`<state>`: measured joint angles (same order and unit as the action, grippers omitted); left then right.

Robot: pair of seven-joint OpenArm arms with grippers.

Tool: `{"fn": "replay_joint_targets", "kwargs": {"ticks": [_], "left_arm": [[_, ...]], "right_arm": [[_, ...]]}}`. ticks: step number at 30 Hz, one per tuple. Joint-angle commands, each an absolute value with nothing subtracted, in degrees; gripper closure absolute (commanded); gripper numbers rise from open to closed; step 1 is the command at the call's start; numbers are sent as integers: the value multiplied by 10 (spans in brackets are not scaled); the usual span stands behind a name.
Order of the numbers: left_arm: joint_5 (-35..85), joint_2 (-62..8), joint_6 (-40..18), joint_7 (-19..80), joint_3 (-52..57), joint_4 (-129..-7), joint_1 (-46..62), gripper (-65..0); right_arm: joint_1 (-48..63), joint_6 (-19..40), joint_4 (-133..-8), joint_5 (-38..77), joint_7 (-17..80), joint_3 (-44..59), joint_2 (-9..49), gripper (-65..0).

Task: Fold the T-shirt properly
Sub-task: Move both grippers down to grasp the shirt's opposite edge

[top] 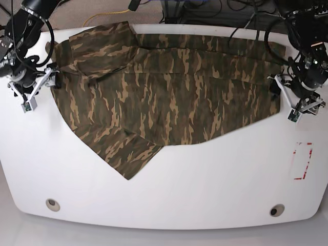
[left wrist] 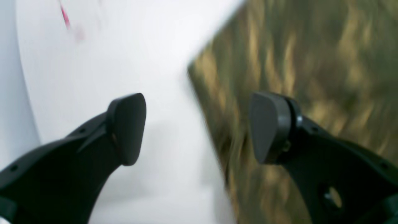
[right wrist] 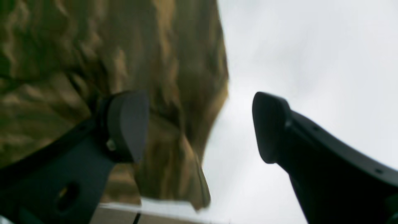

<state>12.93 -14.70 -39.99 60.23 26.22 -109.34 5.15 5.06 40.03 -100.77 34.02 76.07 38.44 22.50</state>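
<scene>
The camouflage T-shirt (top: 169, 92) lies spread over the far half of the white table (top: 205, 179), with a folded flap pointing toward the front at the left. In the base view my left gripper (top: 287, 97) hovers at the shirt's right edge. Its fingers stand open in the left wrist view (left wrist: 199, 127), one over the cloth (left wrist: 295, 62) and one over bare table, with nothing held. My right gripper (top: 40, 91) is at the shirt's left edge. It is open too (right wrist: 199, 127), one finger over the blurred cloth (right wrist: 93, 46) and nothing between its fingers.
A red-outlined rectangle (top: 302, 160) is marked on the table at the right. Two round holes (top: 52, 204) (top: 277, 210) sit near the front edge. Cables (top: 205, 13) run behind the table's far edge.
</scene>
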Motion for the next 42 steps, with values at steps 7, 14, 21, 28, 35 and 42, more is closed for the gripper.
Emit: {"fn": "replay_joint_targets", "kwargs": {"ticks": [7, 14, 21, 28, 35, 42], "left_arm": [[131, -153, -400, 594, 216, -991, -45, -486], [131, -152, -356, 574, 216, -918, -109, -485], [131, -152, -336, 507, 216, -860, -109, -485], [131, -152, -331, 471, 219, -836, -106, -485], [131, -152, -330, 470, 257, -807, -99, -489], [132, -151, -330, 470, 276, -776, -101, -490]], "right_arm": [[-40, 400, -889, 343, 706, 353, 249, -482], [-119, 400, -759, 343, 651, 294, 277, -482], [-176, 400, -627, 343, 530, 196, 312, -482], [-228, 400, -480, 343, 395, 93, 344, -482], [-232, 400, -450, 348, 351, 18, 339, -482], [-232, 400, -450, 344, 352, 15, 298, -480]]}}
